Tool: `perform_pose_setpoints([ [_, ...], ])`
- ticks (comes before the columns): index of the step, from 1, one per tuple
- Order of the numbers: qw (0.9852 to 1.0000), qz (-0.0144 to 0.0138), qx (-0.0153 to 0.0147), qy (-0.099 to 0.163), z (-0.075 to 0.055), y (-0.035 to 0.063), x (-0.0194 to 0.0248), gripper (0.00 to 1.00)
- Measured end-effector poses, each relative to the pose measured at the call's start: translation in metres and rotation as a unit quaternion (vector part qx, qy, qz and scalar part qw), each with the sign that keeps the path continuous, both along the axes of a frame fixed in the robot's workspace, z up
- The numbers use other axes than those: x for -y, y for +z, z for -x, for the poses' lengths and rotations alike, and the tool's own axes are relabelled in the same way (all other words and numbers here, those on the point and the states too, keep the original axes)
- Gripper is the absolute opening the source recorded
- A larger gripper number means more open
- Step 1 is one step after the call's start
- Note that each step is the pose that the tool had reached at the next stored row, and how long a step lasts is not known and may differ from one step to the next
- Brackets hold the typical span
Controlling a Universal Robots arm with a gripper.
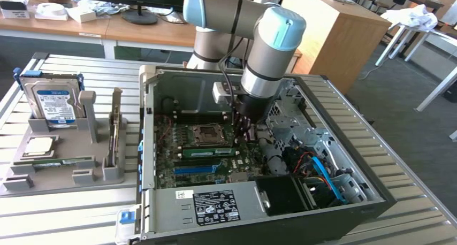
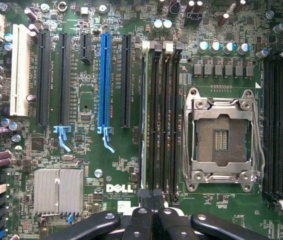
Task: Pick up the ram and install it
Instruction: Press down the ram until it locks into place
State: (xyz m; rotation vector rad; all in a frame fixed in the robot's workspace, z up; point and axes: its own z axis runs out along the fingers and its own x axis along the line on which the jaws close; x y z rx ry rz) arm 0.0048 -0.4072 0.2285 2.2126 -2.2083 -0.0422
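Observation:
Inside the open computer case [image 1: 371, 186], the ram [image 1: 207, 151] is a green stick standing on edge in a memory slot beside the empty processor socket [image 1: 207, 132]. My gripper [image 1: 246, 134] hangs low over the motherboard at the end of that stick nearer the exterior view's right. The wrist view looks straight down on the ram [image 2: 142, 115], a thin edge in the slot nearest the black expansion slots. The gripper [image 2: 150, 196] is shut, its black fingertips pressed together over the end of the memory slots, and nothing shows between them.
On the exterior view's left, a grey holder [image 1: 64, 173] carries a hard drive [image 1: 50, 100], a square processor [image 1: 39, 144] and another green stick [image 1: 53, 161]. Cables [image 1: 321, 170] fill the case's right side. In the wrist view, a blue slot [image 2: 104, 80] and the empty processor socket flank the memory slots.

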Motion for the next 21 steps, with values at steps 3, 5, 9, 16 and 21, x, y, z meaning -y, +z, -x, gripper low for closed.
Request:
perform_pose_setpoints([
  [3, 1.0000, -0.0001, 0.0000, 0.000, 0.0000, -0.0016, 0.0000, 0.10],
  [5, 1.0000, 0.0001, 0.0000, 0.000, 0.0000, -0.0016, 0.0000, 0.10],
  [9, 1.0000, -0.0001, 0.0000, 0.000, 0.0000, -0.0022, 0.0000, 0.10],
  [16, 1.0000, 0.0000, 0.0000, 0.000, 0.0000, -0.0029, 0.0000, 0.10],
  [21, 1.0000, -0.0001, 0.0000, 0.000, 0.0000, -0.0039, 0.0001, 0.10],
])
